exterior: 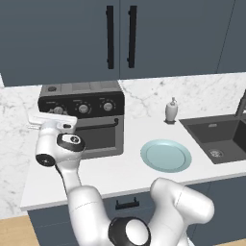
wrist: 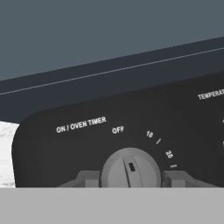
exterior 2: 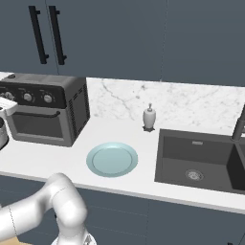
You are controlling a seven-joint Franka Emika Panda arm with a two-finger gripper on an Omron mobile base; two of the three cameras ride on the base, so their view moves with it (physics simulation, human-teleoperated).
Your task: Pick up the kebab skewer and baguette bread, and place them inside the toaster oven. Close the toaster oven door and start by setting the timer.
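Grey timer knob (wrist: 131,169) between pincer (wrist: 131,178) fingertips, gripped, toaster oven (exterior: 81,117) door closed

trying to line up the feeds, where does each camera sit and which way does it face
Left base view: behind the arm on its left, facing the toaster oven; white arm rises centre.
Right base view: behind on its right, facing the blue plate and sink; elbow at lower left.
Hand view: on the hand, facing the timer knob; end effector fingertips flank it.
Both base views share oven, plate and sink.
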